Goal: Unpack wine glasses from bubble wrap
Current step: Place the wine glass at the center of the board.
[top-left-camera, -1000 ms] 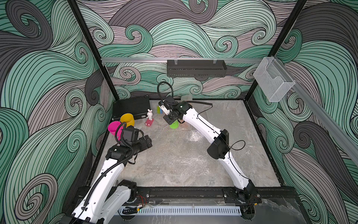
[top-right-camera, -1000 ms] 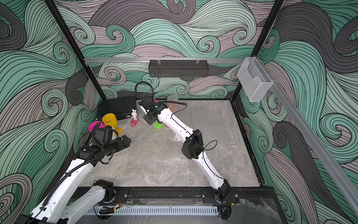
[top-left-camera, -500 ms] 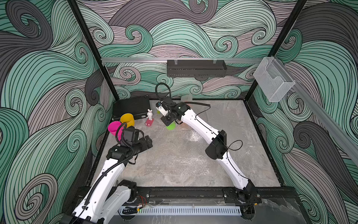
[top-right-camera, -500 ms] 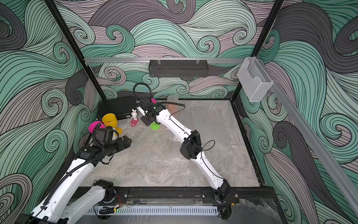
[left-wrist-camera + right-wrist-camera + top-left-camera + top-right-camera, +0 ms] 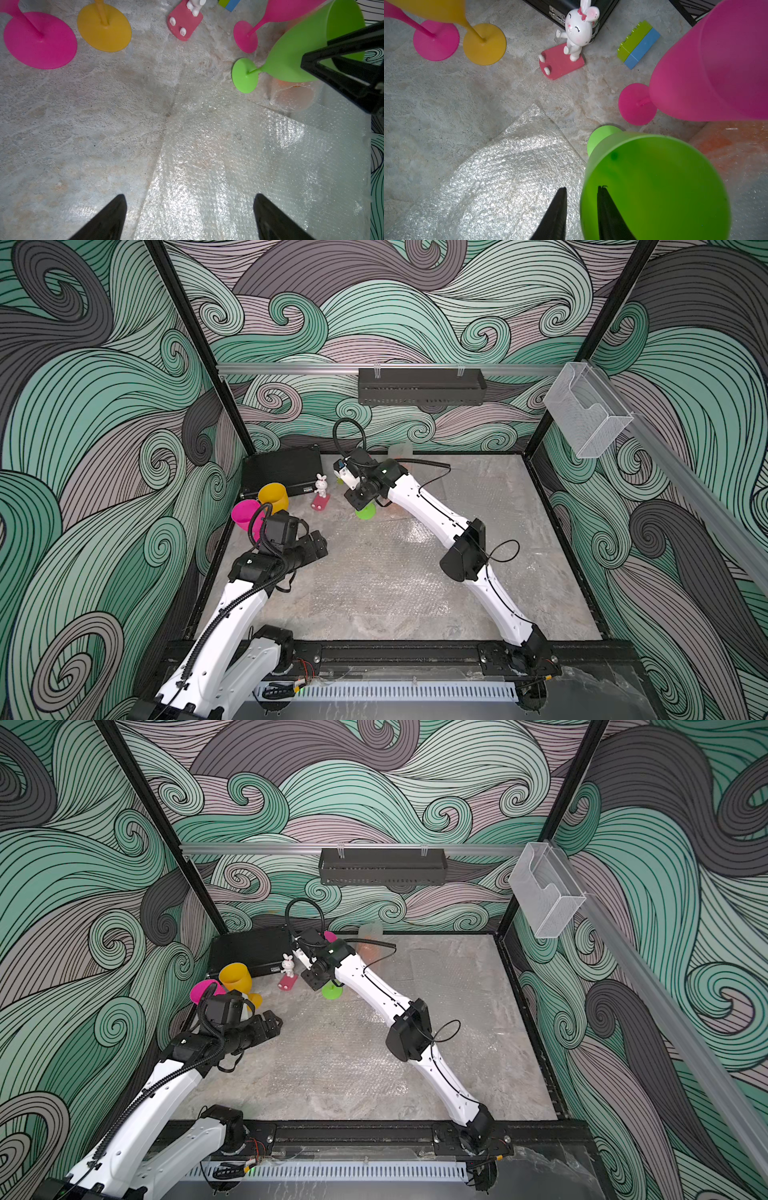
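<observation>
My right gripper (image 5: pixel 582 188) is open astride the rim of the lime green wine glass (image 5: pixel 654 187), one finger inside the cup and one outside, neither pressing it. The glass stands upright on its foot (image 5: pixel 365 512). A pink wine glass (image 5: pixel 716 62) stands just behind it. Another pink one (image 5: pixel 245 512) and a yellow one (image 5: pixel 273 495) stand at the left. An orange glass lies inside a bubble wrap tube (image 5: pixel 293 95) under the right arm. My left gripper (image 5: pixel 189 195) hangs open above a flat bubble wrap sheet (image 5: pixel 228 155).
A white rabbit figure (image 5: pixel 321 485) on a red base and a green-blue block (image 5: pixel 638 44) stand near the glasses. A black case (image 5: pixel 278 468) lies in the back left corner. A clear box (image 5: pixel 586 418) and a black rack (image 5: pixel 419 385) hang on the walls.
The right gripper's jaws have parted from the green glass's rim after carrying it slightly left. The left arm has stayed still.
</observation>
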You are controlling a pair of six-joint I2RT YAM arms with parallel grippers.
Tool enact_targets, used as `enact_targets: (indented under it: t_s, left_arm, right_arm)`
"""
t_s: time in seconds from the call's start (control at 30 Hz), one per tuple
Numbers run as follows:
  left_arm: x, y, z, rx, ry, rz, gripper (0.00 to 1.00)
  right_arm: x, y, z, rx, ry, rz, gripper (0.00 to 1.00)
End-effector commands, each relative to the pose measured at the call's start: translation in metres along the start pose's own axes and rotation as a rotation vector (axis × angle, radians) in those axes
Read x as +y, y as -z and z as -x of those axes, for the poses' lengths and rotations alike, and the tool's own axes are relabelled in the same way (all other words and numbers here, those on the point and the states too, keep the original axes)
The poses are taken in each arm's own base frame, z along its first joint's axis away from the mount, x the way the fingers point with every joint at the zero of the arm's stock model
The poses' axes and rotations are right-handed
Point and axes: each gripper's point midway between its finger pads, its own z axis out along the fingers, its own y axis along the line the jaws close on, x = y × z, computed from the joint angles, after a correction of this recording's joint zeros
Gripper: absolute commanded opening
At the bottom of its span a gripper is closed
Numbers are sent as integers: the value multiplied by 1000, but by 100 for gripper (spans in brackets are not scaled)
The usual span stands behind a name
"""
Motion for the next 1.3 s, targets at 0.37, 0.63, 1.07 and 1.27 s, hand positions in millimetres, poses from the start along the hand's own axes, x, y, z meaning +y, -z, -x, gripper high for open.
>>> enact_targets:
  t_s: [0.37,0.63,1.07,1.27]
  left_arm:
    - [-4,-3,3,2,22,-17,94]
    - [-6,-6,4,8,21,-17,94]
    - [-11,-24,-1,70,11,-29,93]
    - [-16,-35,-1,94,21,-43,93]
  right_arm:
    - [-26,68,28,-123,-12,-29,40]
    - [-26,92,26,-138,-42,9,40]
    - [-36,129,-45,-131,-240,105,41]
    - [-47,133,-94,-127,-378,144,41]
